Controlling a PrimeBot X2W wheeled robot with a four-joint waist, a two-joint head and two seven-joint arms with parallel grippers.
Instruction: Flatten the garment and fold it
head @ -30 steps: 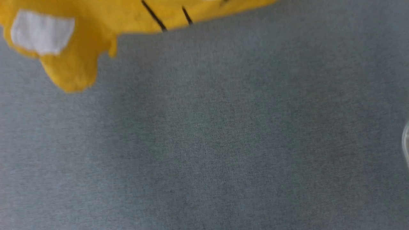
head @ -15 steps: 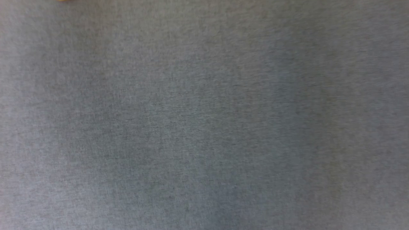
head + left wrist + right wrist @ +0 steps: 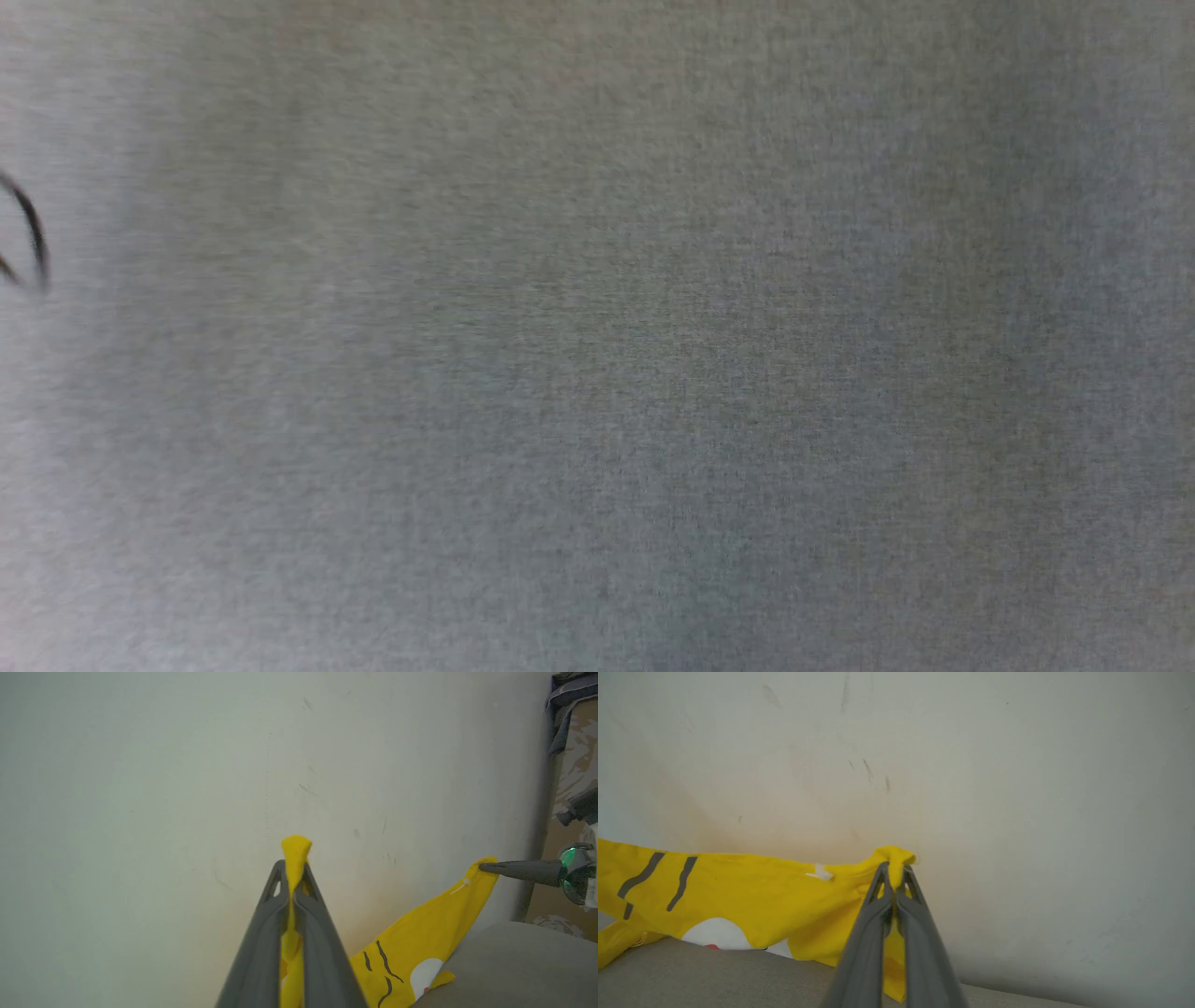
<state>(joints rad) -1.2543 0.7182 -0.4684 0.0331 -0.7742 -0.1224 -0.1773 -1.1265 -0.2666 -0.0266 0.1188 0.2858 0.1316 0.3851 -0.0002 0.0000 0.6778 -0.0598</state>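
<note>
The left end effector (image 3: pixel 293 867) is pressed together on a bunched corner of the garment (image 3: pixel 423 938), with a yellow tuft poking out past its tips. The right end effector (image 3: pixel 894 870) pinches another corner the same way. Between the two the mustard-yellow T-shirt is held up as a band in front of a pale wall (image 3: pixel 1017 765), its top edge nearly straight. Its lower part, with a white oval and thin black stripes, drapes onto the grey fabric-covered worktop (image 3: pixel 714 975).

This cloth looks light, thin and limp, with no stiffness of its own. Whatever is not held will likely sag, curl under or double over as it is laid down. It is not fragile, but each pinch has only a small gather in it, so a sharp tug could pull a corner free. Corners and seams are the sensible places to hold — which edge of the shirt is gripped I cannot tell.

The head view offers a broad stretch of grey worktop for spreading. The wall stands close behind the shirt. In the left wrist view the worktop's rounded edge and some patterned clutter (image 3: pixel 572 765) lie beyond the right end effector — little margin on that side.
</note>
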